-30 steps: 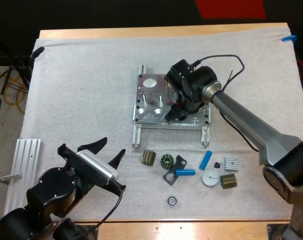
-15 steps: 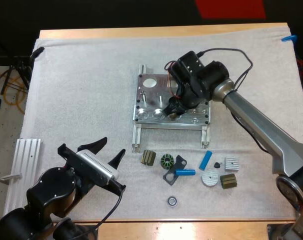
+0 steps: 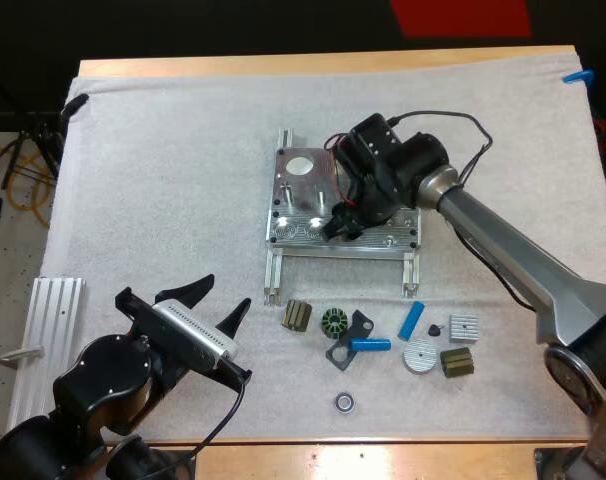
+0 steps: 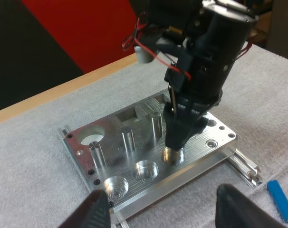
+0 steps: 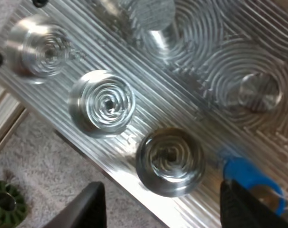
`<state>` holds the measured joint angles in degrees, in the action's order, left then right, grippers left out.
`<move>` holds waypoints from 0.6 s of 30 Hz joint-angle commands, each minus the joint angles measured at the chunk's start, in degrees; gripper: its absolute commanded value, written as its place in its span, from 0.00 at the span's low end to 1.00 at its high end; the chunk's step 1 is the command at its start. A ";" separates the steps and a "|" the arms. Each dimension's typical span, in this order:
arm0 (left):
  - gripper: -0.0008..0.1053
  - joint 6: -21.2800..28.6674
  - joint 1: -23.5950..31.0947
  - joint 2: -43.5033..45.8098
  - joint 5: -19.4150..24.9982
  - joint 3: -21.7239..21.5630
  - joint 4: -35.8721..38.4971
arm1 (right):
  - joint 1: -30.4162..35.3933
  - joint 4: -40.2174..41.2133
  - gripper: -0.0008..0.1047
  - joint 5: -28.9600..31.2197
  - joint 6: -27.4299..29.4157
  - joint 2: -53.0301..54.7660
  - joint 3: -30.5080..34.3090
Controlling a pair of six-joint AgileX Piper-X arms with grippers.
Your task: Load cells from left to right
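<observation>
Parks the left hand [image 3: 226, 292] at the surface's [image 3: 313, 64] near left corner, released and empty, apparently to stay clear. Sets the metal fixture [image 3: 298, 195] mid-surface, near-edge round pockets bare. Poises the right hand [image 3: 341, 226] over the third pocket [image 5: 170, 159], fingers parted, a blue cell [image 5: 246, 178] touching one finger; seated or gripped, cannot tell. Leaves spare blue cells [image 3: 412, 320] loose toward the near edge, right of centre, within reach.
</observation>
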<state>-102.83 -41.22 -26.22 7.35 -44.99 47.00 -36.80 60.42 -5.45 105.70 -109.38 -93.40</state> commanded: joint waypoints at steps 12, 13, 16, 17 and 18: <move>0.47 0.74 0.06 -0.03 1.02 0.00 -0.99 | -0.44 0.45 0.50 5.45 -0.90 2.01 -0.35; 0.47 0.88 0.06 -0.03 1.02 0.00 -0.99 | -0.55 0.28 0.50 5.45 -0.90 2.18 -0.35; 0.47 1.27 0.06 -0.03 1.02 0.00 -0.99 | -0.72 -1.28 0.50 5.45 -0.51 2.81 -0.35; 0.47 1.25 0.06 -0.03 1.02 0.00 -0.99 | -0.69 -1.65 0.50 5.45 -0.51 2.79 -0.35; 0.47 1.25 0.06 -0.03 1.02 0.00 -0.99 | -0.69 -1.77 0.50 5.45 -0.51 2.79 -0.35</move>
<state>-101.62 -41.22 -26.22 7.35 -44.99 47.00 -37.71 58.88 0.00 104.62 -107.25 -93.40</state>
